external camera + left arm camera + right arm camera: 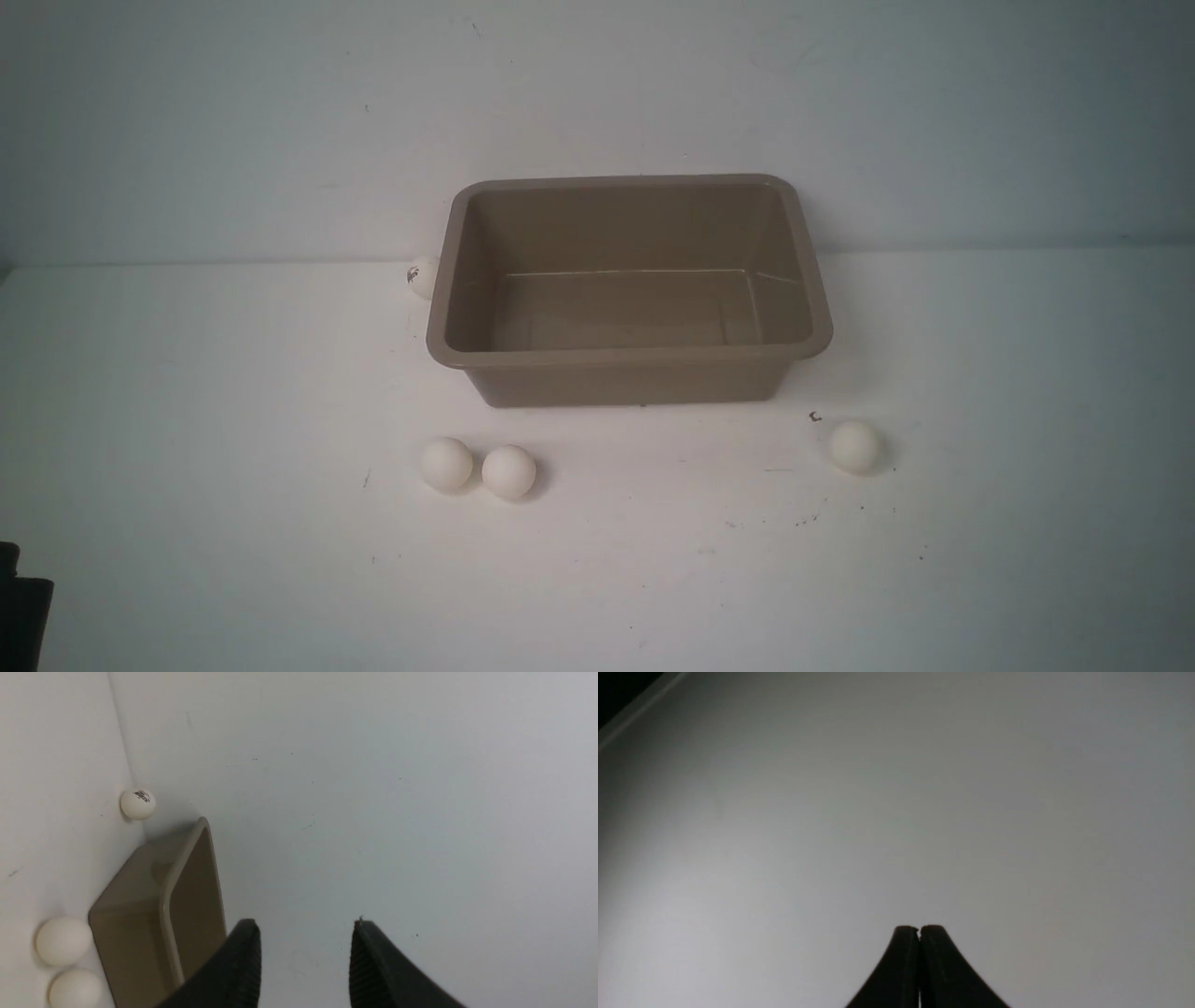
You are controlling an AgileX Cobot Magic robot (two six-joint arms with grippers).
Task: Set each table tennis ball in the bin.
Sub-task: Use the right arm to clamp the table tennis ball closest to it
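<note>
Left gripper [304,940] jaws parted and empty, right gripper [919,935] jaws closed on nothing; four table tennis balls [855,446] sit on the worktop [233,420] outside the empty bin [625,356], and grabbing either of the close front pair [446,464] may knock its neighbour rolling.

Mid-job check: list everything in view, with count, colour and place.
paired balls: two, white, side by side before the bin's left front corner.
lone ball: one, white, before its right front corner.
logo ball: one, white, by its left rear side.
bin: one, taupe-brown, mid-table, no ball seen inside.
table: one, white.
left gripper: one, black, open, empty.
right gripper: one, black, shut, empty.
</note>
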